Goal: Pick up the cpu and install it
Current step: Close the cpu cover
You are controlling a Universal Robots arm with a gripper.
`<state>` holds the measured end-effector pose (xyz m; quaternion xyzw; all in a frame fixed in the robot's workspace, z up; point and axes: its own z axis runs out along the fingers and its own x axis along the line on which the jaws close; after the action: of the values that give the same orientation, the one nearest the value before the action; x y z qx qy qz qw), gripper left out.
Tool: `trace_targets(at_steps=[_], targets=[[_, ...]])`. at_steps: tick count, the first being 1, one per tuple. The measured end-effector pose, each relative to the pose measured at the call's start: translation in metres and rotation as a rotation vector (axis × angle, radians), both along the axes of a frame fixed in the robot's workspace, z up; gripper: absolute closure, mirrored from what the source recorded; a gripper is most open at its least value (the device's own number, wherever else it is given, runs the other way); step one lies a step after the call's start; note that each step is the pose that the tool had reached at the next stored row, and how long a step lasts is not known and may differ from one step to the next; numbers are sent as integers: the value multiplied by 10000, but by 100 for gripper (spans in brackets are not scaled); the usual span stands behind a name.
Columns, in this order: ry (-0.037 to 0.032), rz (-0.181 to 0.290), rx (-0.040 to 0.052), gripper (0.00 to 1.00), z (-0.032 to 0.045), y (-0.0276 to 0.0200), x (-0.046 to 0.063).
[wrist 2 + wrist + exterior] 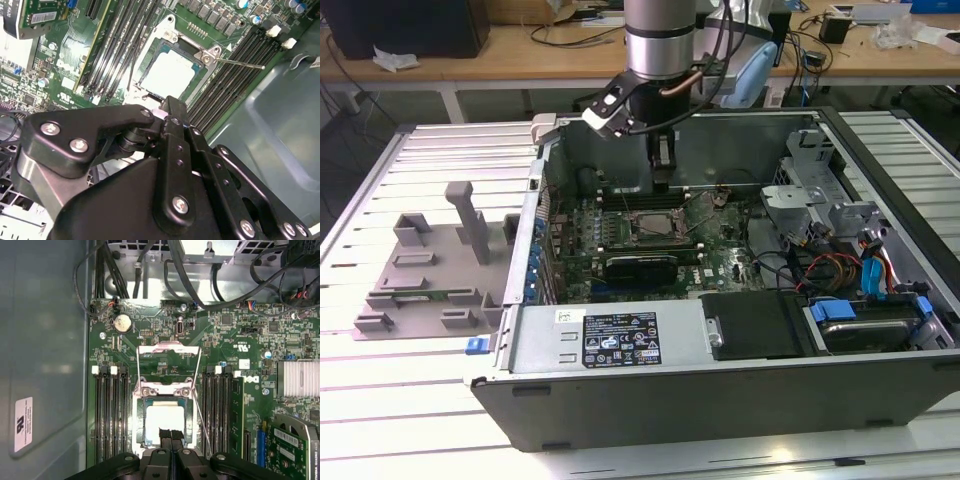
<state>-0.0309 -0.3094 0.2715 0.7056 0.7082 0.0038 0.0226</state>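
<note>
One cpu (162,421) lies flat in the motherboard socket (140,420) in the first wrist view, with the load plate (169,348) raised. The gripper (170,436), clenched on nothing, hovers at its edge (contact unclear). A sideways nudge there could skew the cpu and bend socket pins.

1. the cpu (164,422) had a smooth, pale metal top with a dull sheen.
2. the gripper (170,435) was black and satin-finished, with shiny metal screws.
3. the motherboard (225,340) was glossy green.
4. the computer case (720,400) was smooth grey sheet metal.
5. the tray blocks (430,270) looked like matt grey plastic.
6. the table (380,400) was ribbed, bright metal.
</note>
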Motion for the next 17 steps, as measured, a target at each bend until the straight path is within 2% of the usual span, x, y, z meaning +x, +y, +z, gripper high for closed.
trace_targets(at_steps=[3,7,11,13,17], targets=[[-1,0,3,89,-1,0,86],[-1,1,3,89,-1,-1,269],[0,-1,0,89,0,-1,399],[0,1,5,89,-2,0,525],[5,0,3,89,-3,-1,669]])
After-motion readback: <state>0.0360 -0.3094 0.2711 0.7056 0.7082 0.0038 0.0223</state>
